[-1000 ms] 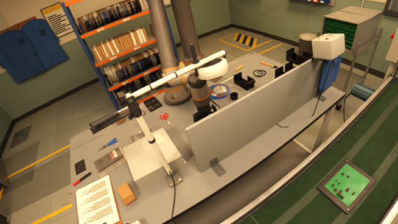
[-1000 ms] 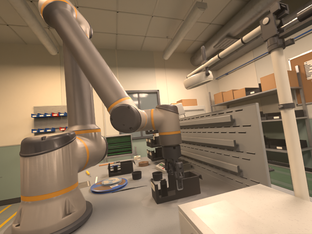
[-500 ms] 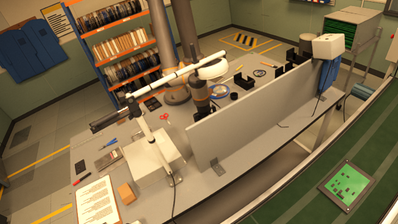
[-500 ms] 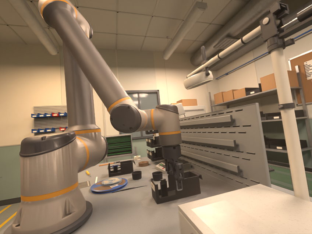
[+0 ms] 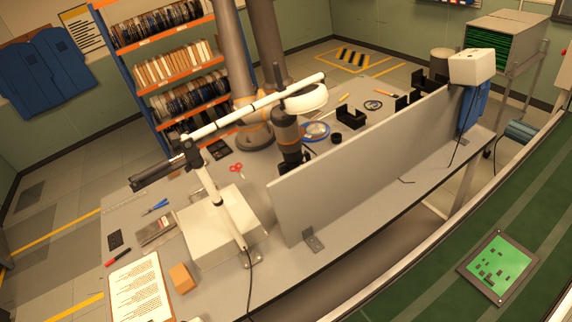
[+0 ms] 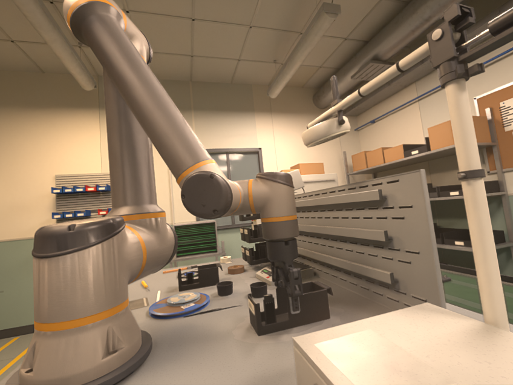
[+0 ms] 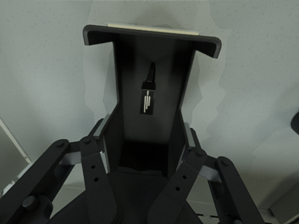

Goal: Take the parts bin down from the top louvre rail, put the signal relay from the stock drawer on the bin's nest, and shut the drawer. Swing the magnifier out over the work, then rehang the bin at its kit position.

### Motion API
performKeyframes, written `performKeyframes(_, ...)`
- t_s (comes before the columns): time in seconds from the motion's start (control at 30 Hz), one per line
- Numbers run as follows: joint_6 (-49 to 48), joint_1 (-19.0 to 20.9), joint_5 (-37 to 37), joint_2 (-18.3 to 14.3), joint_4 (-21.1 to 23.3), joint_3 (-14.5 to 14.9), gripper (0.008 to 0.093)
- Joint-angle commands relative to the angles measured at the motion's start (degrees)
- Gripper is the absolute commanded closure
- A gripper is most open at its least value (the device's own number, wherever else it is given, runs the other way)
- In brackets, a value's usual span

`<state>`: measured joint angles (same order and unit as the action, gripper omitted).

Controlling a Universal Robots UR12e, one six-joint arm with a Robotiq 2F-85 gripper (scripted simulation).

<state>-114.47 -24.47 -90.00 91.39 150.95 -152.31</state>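
Note:
My gripper (image 7: 143, 138) reaches straight down over the bench and is closed around the black parts bin (image 6: 290, 304), which rests on the bench in front of the louvre panel (image 6: 364, 236). The signal relay (image 7: 147, 100) stands inside the bin on its floor. The magnifier head (image 6: 325, 130) hangs on its white boom (image 5: 258, 105) above the arm's wrist. The louvre rails (image 6: 344, 197) carry black bins at their far end. The drawer is hidden behind the white cabinet (image 5: 218, 229).
A second black bin (image 6: 198, 275) sits further back on the bench. Near it lie a blue reel (image 6: 179, 304), two black cups (image 6: 224, 287) and a tape roll (image 6: 236, 269). The magnifier post (image 6: 472, 199) rises from the bench beside the cabinet at right. Red scissors (image 5: 236, 167) lie left of the arm.

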Motion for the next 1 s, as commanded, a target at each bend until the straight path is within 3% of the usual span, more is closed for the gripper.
performKeyframes(0.0, 0.0, -0.01, 0.0, -0.05, -0.01, -0.02, 0.066)
performKeyframes(0.47, 0.0, -0.01, 0.0, -0.07, -0.02, -0.04, 0.0934)
performKeyframes(0.73, 0.0, -0.01, 0.0, 0.56, -0.76, 0.11, 0.0934)
performKeyframes(0.97, 0.0, 0.0, 0.0, 3.2, -3.99, 0.82, 0.0934)
